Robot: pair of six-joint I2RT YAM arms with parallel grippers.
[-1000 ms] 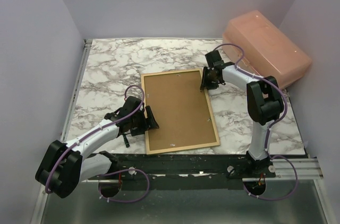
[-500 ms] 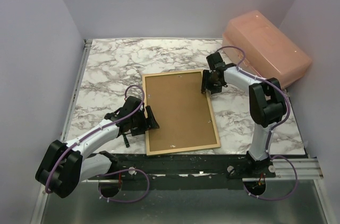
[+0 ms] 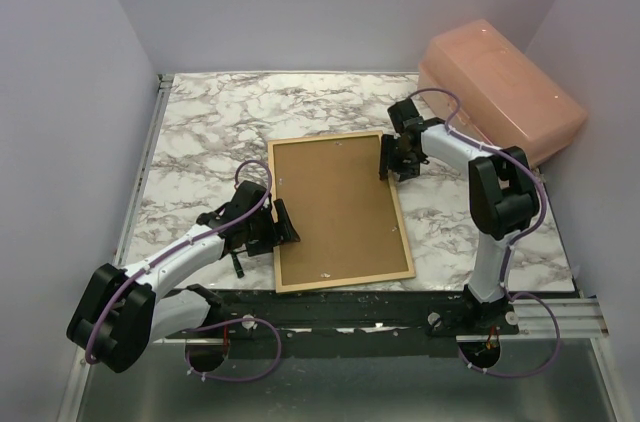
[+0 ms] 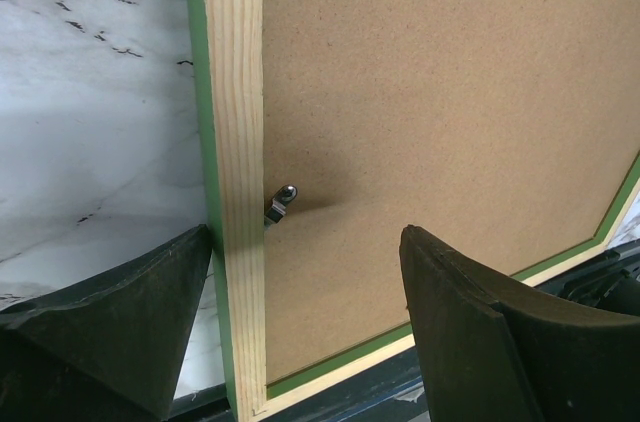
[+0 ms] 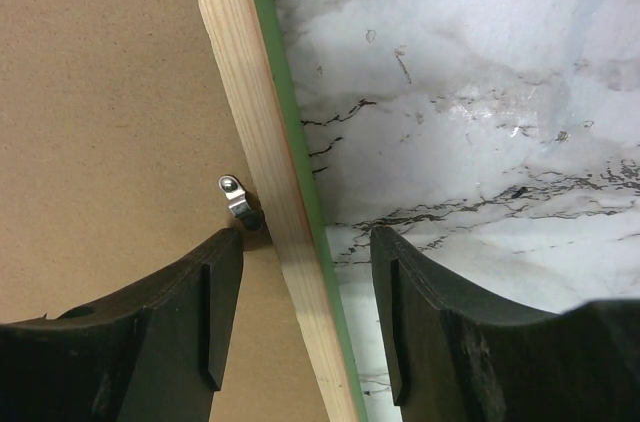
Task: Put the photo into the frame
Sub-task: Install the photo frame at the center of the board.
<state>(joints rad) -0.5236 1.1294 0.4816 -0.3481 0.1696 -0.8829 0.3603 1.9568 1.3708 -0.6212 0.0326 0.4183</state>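
The frame (image 3: 345, 279) lies face down on the marble table, pale wood back up, with a brown backing board (image 3: 335, 207) filling it. The photo is hidden. My left gripper (image 3: 283, 222) stands open astride the frame's left rail (image 4: 235, 142), one finger on the marble side and one over the backing board (image 4: 450, 92), just short of a small metal clip (image 4: 281, 202). My right gripper (image 3: 392, 157) is open astride the right rail (image 5: 240, 72) near the far corner, with another clip (image 5: 236, 197) at its left fingertip. Nothing is gripped.
A pink plastic box (image 3: 500, 92) sits at the back right, close behind the right arm. Marble table (image 3: 210, 132) surrounds the frame. The frame's near edge lies by the table's front edge (image 3: 350, 294).
The right gripper's jaws have spread wider around the right rail, and the wrist has shifted slightly. The left arm and the frame have not moved.
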